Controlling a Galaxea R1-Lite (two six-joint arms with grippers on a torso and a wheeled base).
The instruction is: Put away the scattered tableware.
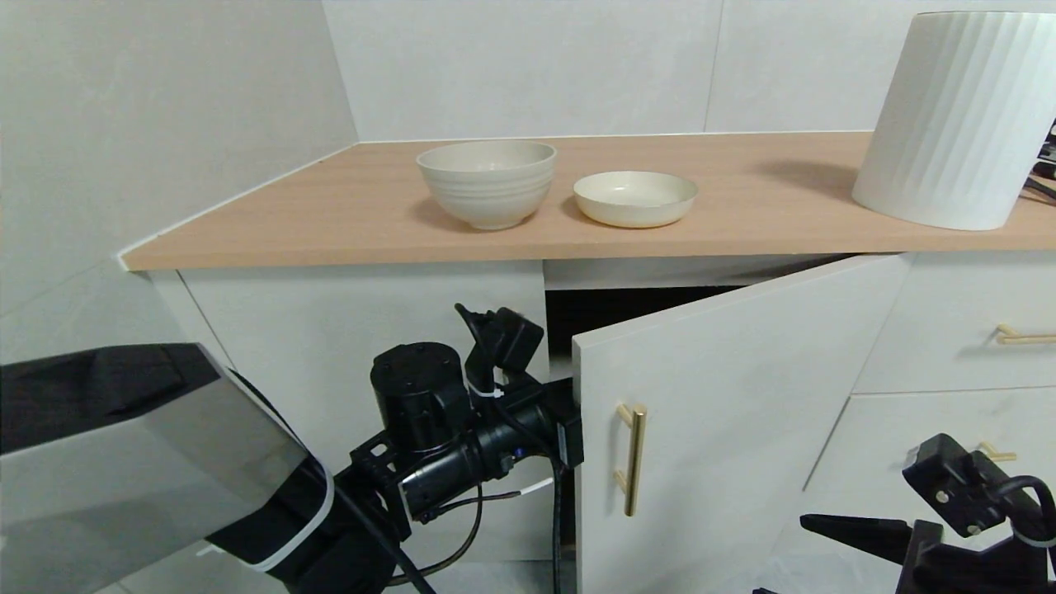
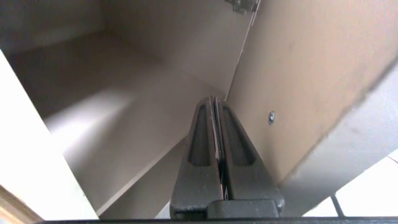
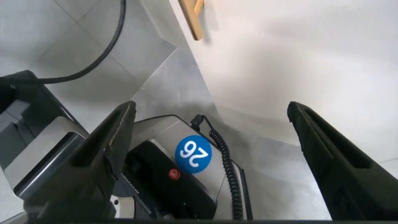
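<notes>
A deep cream bowl [image 1: 487,181] and a shallow cream dish [image 1: 635,198] stand side by side on the wooden countertop [image 1: 330,219]. Below them a white cabinet door [image 1: 726,412] with a gold handle [image 1: 631,458] stands partly open. My left gripper [image 2: 214,102] is shut with nothing in it, its tips just inside the opening and close to the door's inner face [image 2: 311,68]. From the head, the left gripper [image 1: 568,429] sits at the door's free edge. My right gripper [image 3: 208,118] hangs low in front of the drawers, wide open and holding nothing; one finger [image 1: 850,528] points left.
A tall white ribbed container [image 1: 957,115] stands on the counter's right end. Drawers with gold handles [image 1: 1023,334] lie to the right of the door. The cabinet's inside [image 2: 118,124] is a bare pale shelf. Tiled walls close the left and back.
</notes>
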